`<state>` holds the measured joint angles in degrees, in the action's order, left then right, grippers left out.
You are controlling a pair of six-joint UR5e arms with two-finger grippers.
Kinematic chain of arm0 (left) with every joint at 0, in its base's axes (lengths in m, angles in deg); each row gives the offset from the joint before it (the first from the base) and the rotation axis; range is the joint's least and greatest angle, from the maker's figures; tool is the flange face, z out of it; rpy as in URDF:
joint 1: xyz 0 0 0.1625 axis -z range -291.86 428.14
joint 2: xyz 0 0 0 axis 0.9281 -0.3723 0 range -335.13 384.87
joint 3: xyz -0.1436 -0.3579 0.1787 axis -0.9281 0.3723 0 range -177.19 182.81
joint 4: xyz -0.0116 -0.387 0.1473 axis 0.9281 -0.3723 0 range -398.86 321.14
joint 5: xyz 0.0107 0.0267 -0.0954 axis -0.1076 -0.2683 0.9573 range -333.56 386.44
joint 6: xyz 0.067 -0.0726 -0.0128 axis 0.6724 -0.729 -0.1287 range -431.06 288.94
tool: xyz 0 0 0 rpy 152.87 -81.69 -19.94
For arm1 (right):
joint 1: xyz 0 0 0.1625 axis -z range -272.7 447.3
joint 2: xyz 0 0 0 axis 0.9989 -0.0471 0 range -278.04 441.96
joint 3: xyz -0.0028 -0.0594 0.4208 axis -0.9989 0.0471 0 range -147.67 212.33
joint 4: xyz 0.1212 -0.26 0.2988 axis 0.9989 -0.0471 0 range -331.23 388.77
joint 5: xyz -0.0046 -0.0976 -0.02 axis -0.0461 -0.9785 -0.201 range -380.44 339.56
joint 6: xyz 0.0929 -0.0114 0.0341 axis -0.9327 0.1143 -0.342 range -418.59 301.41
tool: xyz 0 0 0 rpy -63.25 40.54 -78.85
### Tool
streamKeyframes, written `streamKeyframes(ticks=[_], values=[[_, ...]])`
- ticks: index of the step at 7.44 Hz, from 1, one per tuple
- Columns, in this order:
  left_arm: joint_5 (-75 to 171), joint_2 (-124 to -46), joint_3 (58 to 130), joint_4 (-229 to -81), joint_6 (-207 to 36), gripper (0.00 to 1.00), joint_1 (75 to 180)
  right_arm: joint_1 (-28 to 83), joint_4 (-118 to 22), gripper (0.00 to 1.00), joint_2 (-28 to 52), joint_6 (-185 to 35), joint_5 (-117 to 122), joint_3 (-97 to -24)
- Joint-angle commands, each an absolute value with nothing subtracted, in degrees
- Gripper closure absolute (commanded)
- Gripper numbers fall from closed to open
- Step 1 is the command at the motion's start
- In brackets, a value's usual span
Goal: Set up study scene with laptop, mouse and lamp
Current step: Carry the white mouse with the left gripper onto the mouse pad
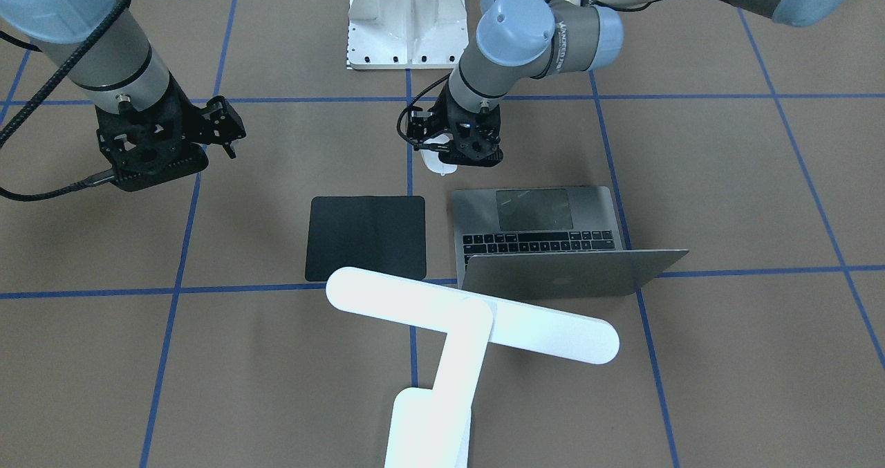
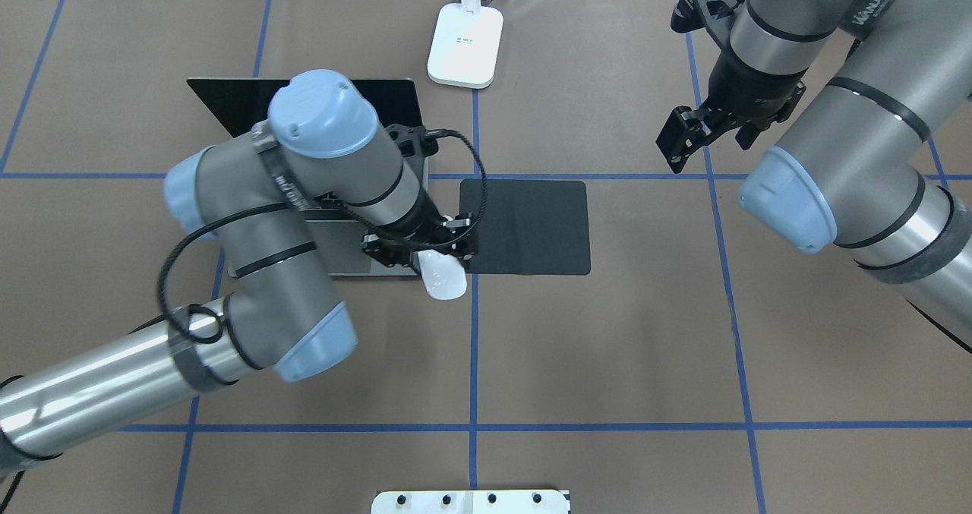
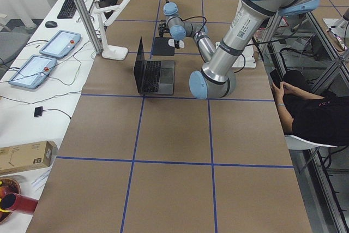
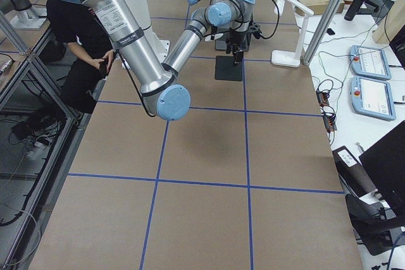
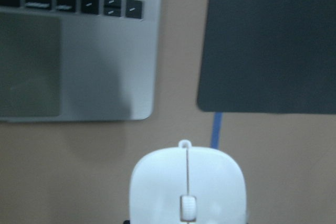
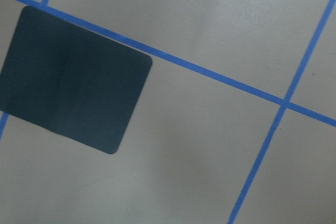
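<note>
The white mouse (image 2: 443,275) is held in my shut left gripper (image 2: 425,252), low over the table by the laptop's near right corner and just short of the black square pad (image 2: 528,225). The left wrist view shows the mouse (image 5: 187,182) with the laptop (image 5: 105,51) and the pad (image 5: 273,40) ahead of it. The grey laptop (image 1: 532,233) stands open. The white lamp (image 1: 470,323) stands behind it, its base (image 2: 465,43) at the table's far edge. My right gripper (image 2: 710,130) hangs open and empty, above the table to the right of the pad.
A white ribbed pedestal (image 1: 406,19) stands at the robot's side of the table. Blue tape lines cross the brown table (image 2: 607,347). A seated person (image 3: 311,113) is beside the table. Control tablets (image 3: 46,53) lie on a side desk.
</note>
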<state>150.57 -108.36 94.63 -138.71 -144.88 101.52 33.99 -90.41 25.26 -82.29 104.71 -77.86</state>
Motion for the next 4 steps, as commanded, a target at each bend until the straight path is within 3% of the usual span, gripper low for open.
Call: streamKeyframes(ticks=[1, 4], values=[[148.09, -115.47, 85.72, -138.71, -139.82, 0.33, 101.54, 32.99, -90.41, 0.00, 24.66, -82.32, 104.89, -77.89], [145.54, -123.64, 75.61, -138.80, -138.05, 0.33, 101.45, 32.19, -90.41, 0.00, 23.95, -82.23, 104.90, -77.71]])
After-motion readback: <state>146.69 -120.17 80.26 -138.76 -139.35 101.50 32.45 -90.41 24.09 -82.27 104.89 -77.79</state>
